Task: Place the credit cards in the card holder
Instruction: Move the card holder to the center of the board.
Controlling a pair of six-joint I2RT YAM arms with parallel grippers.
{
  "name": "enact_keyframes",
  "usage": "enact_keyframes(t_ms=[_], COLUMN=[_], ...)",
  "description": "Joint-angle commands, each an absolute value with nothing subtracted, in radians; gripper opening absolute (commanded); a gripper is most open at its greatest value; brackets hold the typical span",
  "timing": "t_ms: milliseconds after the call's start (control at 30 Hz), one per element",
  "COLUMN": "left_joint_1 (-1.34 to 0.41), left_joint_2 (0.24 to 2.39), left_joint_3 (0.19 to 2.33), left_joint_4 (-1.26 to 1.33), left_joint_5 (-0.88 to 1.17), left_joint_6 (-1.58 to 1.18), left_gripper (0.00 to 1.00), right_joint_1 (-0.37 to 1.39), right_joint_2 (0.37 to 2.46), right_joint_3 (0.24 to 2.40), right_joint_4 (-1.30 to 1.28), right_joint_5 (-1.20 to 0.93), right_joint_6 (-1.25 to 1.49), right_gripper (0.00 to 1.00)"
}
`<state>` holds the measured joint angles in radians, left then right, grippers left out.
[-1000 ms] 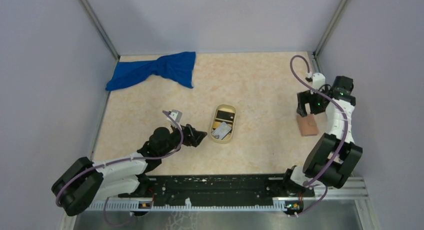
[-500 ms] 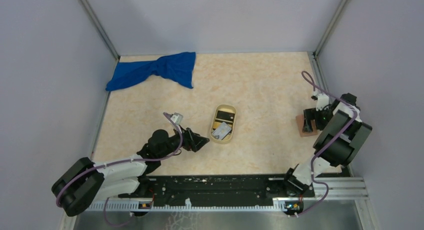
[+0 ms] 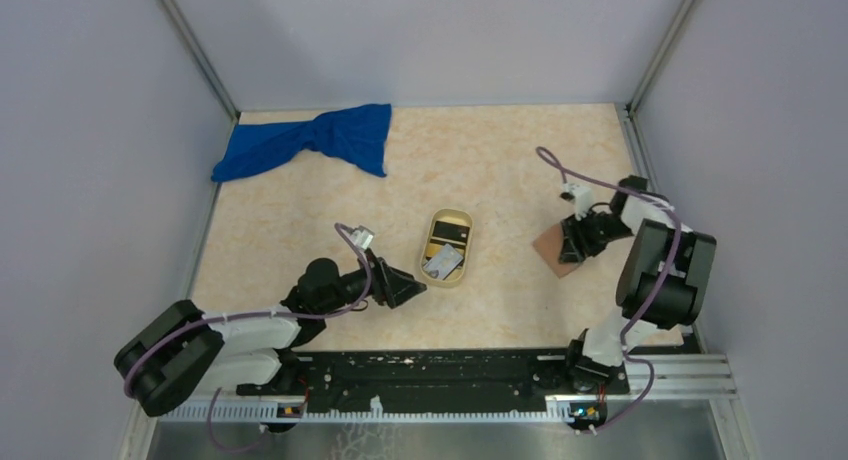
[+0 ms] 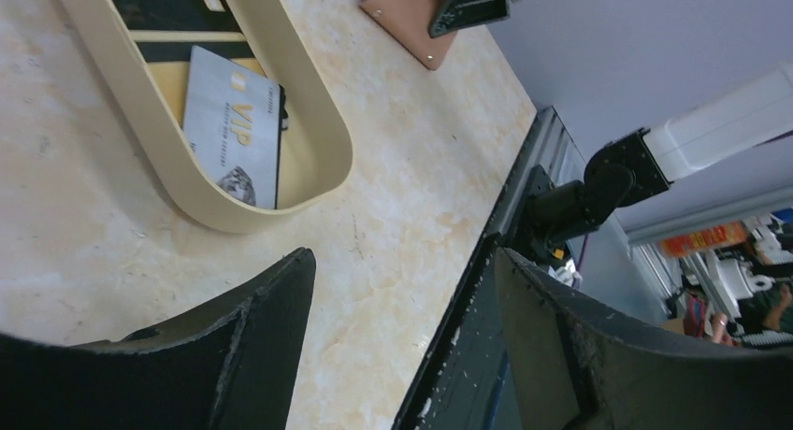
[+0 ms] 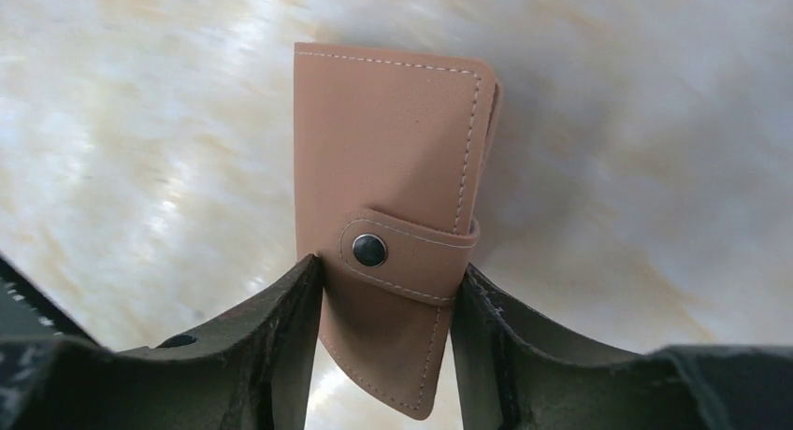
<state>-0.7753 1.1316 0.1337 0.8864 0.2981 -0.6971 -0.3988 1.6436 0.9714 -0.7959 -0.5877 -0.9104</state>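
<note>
Card holder (image 5: 393, 159) in right end effector (image 5: 388, 266)

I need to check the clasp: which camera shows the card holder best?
Right wrist: the card holder sits large in the right gripper, snap strap fastened. Top external shows only a small brown patch partly behind the gripper; left wrist catches just one corner at its top edge.

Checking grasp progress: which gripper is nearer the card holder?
Right. The right gripper straddles the card holder, one finger against each side; the left gripper is beside the tray, well away from it.
</note>
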Motion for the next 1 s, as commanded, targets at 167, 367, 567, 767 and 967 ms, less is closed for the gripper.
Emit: enact_keyframes(t_ms=[167, 367, 567, 767, 967], left_joint_1=[-0.979, -1.075, -1.116, -1.187, -1.213], left_joint_2=[1.301, 1.369, 1.422, 1.500, 1.641], left_joint_3=[0.260, 0.355, 0.397, 0.379, 0.453], left_joint_4=[0.992, 0.822, 0.787, 0.871, 0.884], left_joint_5=[0.200, -0.015, -0.045, -0.135, -0.243], left_joint_6=[-0.704, -0.703, -0.724, -0.806, -0.879], left_gripper=[0.67, 0.45, 0.42, 0.42, 0.44], right_joint_1=[0.053, 0.131, 0.191, 0.257, 0.221], right_joint_2=[1.579, 1.634, 1.707, 1.676, 1.497], right_joint_3=[0.905, 0.954, 0.972, 0.973, 0.954], right_joint_4=[-0.758, -0.636, -0.460, -0.550, -0.628], right_joint_5=[-0.667, -0.744, -0.872, -0.750, -0.564], right_joint_6=[-0.653, -0.419, -0.133, -0.265, -0.478], right_gripper=[0.42, 0.36, 0.30, 0.32, 0.64])
